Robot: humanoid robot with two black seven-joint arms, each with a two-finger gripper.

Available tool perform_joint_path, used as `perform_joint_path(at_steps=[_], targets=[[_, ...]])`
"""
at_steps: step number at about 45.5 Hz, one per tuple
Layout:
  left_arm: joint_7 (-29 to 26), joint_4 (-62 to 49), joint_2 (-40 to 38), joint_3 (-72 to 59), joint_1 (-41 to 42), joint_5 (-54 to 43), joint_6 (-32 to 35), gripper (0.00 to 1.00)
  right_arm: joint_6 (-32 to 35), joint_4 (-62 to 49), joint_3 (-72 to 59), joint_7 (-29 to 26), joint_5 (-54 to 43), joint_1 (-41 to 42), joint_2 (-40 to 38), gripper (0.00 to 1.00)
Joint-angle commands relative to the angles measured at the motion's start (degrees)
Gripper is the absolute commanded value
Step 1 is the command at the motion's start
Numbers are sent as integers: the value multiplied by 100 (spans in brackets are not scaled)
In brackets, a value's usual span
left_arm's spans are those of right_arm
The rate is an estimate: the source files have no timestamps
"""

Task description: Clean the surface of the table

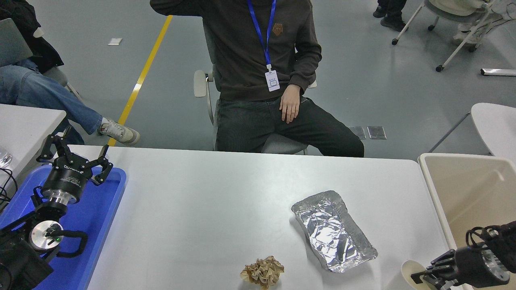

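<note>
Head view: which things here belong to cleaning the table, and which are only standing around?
Belong to the job:
table surface
foil tray
crumpled brown paper
pale cup
right gripper

Only around:
blue tray
beige bin
left gripper, parked
seated person

Crinkled shiny foil [333, 231]; matt tabletop [209, 201]

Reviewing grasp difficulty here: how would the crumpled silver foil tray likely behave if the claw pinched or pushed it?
The crumpled silver foil tray is probably light; a push would likely slide it across the white table surface. Its creased walls suggest it dents rather than staying stiff. Lying flat, it seems unlikely to roll.
</note>
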Motion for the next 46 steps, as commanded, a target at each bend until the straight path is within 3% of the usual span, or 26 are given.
perform_joint_path(at_steps=[1, 21, 32, 46], targets=[[0, -4, 0, 9, 0, 0, 0, 100, -5, -6, 94, 269, 27, 85, -8, 0], [0, -4, 0, 0, 0, 0, 0, 100, 30, 389, 587, 1112, 1152, 586, -61, 0], [0, 5, 0, 0, 0, 0, 0, 100, 30, 978, 613, 1112, 1240, 674, -61, 0], [0, 5, 0, 0, 0, 0, 0, 100, 4, 1075, 894, 1112, 3146, 973, 27, 0]])
